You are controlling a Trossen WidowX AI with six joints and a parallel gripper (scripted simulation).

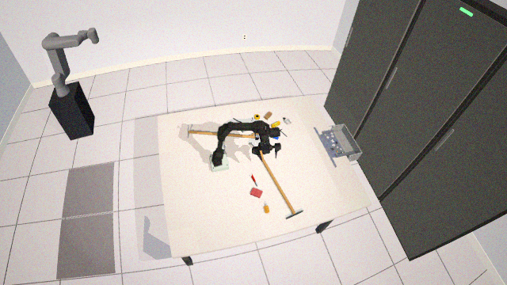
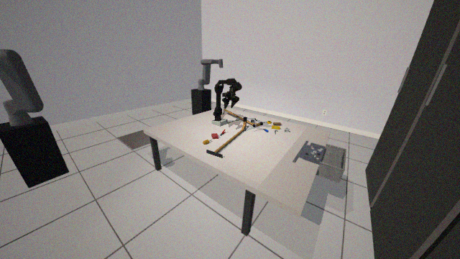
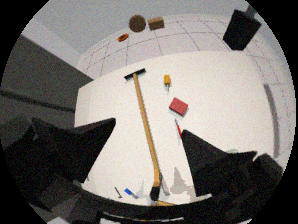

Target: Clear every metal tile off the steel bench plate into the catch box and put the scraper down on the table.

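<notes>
The steel bench plate (image 1: pixel 327 148) (image 2: pixel 302 157) lies at the table's far right end with several small metal tiles (image 1: pixel 333 142) (image 2: pixel 316 152) on it. The grey catch box (image 1: pixel 357 153) (image 2: pixel 332 170) adjoins its outer edge. One wooden-handled scraper (image 1: pixel 277 184) (image 2: pixel 231 139) (image 3: pixel 145 117) lies on the table, its wide dark head toward the front edge. A second wooden-handled tool (image 1: pixel 210 133) (image 2: pixel 234 114) lies behind the arm. I cannot tell which is longer. My gripper (image 1: pixel 268 157) (image 2: pixel 229 106) (image 3: pixel 149 127) is open and empty, above the table near the first scraper's black grip end.
A red block (image 1: pixel 256 192) (image 2: pixel 215 136) (image 3: pixel 178 106), a red-handled tool (image 1: pixel 253 179) and an orange-handled tool (image 1: pixel 266 208) (image 3: pixel 167 80) lie beside the first scraper. A yellow item (image 1: pixel 276 124) and a brown block (image 1: pixel 268 115) lie behind the arm. A dark cabinet (image 1: pixel 408 99) stands beyond the catch box.
</notes>
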